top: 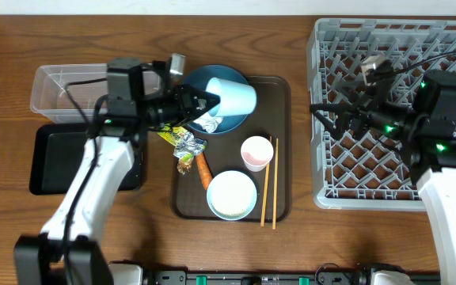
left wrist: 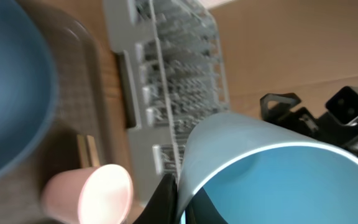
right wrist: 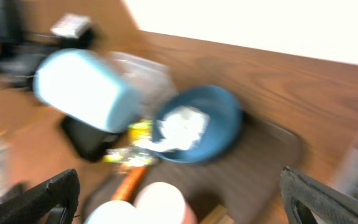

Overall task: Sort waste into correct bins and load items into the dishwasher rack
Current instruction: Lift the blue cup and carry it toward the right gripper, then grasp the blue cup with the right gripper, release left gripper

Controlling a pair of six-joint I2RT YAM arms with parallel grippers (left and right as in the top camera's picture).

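The left hand (top: 210, 100) is clamped on the rim of the light blue cup (top: 233, 96), tipped sideways just beyond it above the dark blue bowl (top: 200, 79), probably for transfer to the dishwasher rack (top: 355, 178) under the wide-spread right hand (top: 335, 119).

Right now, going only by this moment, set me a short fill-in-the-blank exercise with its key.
The left gripper grips the light blue cup by its ____.
The right gripper hangs over the dishwasher rack, jaws wide ____.
The crumpled tissue lies inside the dark blue ____.
Two wooden ____ lie beside the pink cup.
Missing: rim; open; bowl; chopsticks.
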